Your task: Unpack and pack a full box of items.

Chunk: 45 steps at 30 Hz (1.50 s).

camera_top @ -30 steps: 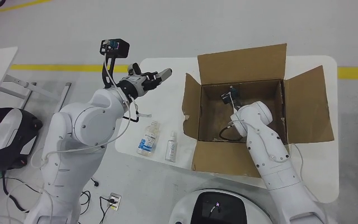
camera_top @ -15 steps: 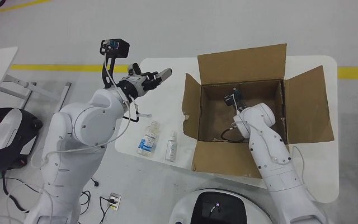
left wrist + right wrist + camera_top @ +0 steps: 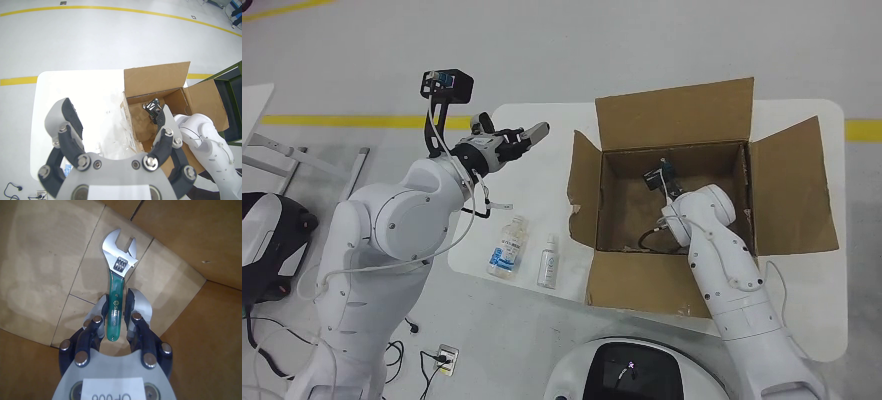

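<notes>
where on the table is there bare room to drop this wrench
For the wrench: bare table between the box's left flap and the far edge, beyond the two bottles. Also the near-right corner. Crowded: near-left corner, with the bottles.

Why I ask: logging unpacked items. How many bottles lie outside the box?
2. A blue-labelled clear plastic bottle and a smaller white bottle lie side by side on the white table beside the brown cardboard box. Others may be hidden.
</notes>
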Tool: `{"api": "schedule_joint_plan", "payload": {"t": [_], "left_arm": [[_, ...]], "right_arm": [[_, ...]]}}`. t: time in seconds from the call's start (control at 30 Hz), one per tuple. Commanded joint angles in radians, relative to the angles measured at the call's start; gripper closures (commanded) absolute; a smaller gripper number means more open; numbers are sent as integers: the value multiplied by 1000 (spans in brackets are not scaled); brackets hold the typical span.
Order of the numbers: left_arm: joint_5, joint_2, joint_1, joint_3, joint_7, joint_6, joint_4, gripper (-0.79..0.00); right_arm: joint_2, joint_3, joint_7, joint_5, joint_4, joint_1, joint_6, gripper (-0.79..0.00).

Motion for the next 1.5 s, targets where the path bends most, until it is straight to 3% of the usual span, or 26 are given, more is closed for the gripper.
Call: {"api": "schedule_joint_plan", "payload": {"t": [0.0, 0.07, 0.27, 0.47, 0.93, 1.1, 1.23, 1.47], "left_arm": [[0, 0, 0, 0, 0, 0, 0, -785], [0, 0, 0, 0, 0, 0, 0, -785], [0, 0, 0, 0, 0, 0, 0, -785], [0, 0, 0, 0, 0, 0, 0, -785], [0, 0, 0, 0, 0, 0, 0, -785], [0, 0, 0, 0, 0, 0, 0, -785], [0, 0, 0, 0, 0, 0, 0, -785], [0, 0, 0, 0, 0, 0, 0, -785]], "right_arm": [[-1, 1, -3, 3, 5, 2, -1, -142], [-1, 2, -6, 4, 7, 4, -2, 0], [1, 10, -7, -6, -40, -5, -10, 0], [12, 39, 9, -13, -179, -56, -34, 0], [61, 194, 71, 28, -845, -337, -192, 0], [75, 265, 66, 70, -1015, -422, -237, 0], [85, 311, 41, 99, -1096, -464, -266, 0], [88, 318, 23, 101, -1099, -469, -281, 0]]}}
